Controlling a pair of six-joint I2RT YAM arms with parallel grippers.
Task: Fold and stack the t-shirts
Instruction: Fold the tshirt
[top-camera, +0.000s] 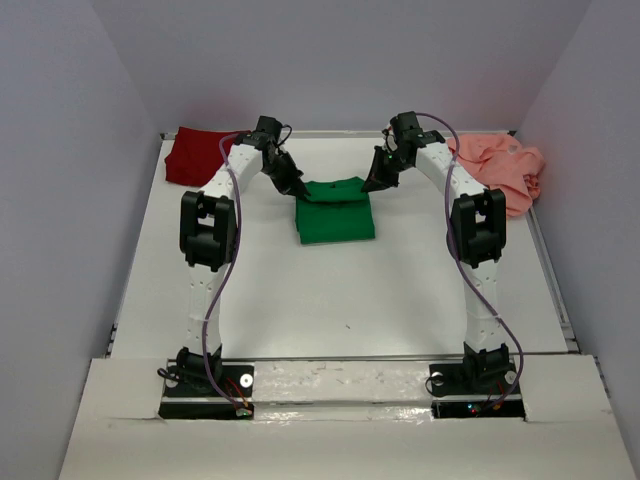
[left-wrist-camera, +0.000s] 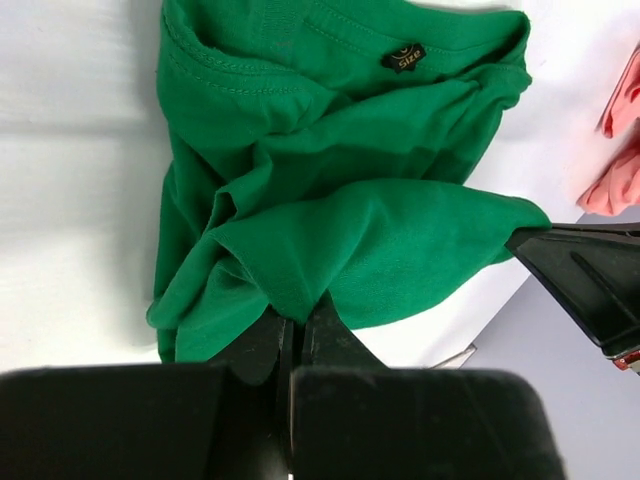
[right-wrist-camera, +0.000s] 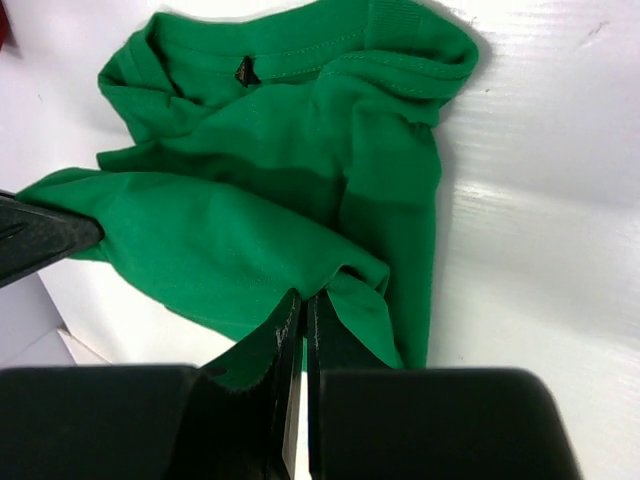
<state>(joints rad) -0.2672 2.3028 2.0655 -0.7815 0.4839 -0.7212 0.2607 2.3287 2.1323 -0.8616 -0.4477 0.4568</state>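
- one white table (top-camera: 300, 300) is carrying everything.
- the green t-shirt (top-camera: 335, 215) is lying partly folded at the far middle, between my arms.
- the pink t-shirt (top-camera: 500, 170) is bunching at the far right, the dark red t-shirt (top-camera: 195, 155) at the far left.
- my left claw (left-wrist-camera: 297, 335) is clamping a raised green fold.
- my right claw (right-wrist-camera: 303, 305) is pinching that same fold.

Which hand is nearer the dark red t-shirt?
Left. The left hand is right of the dark red t-shirt; the right hand is farther right, across the green t-shirt.
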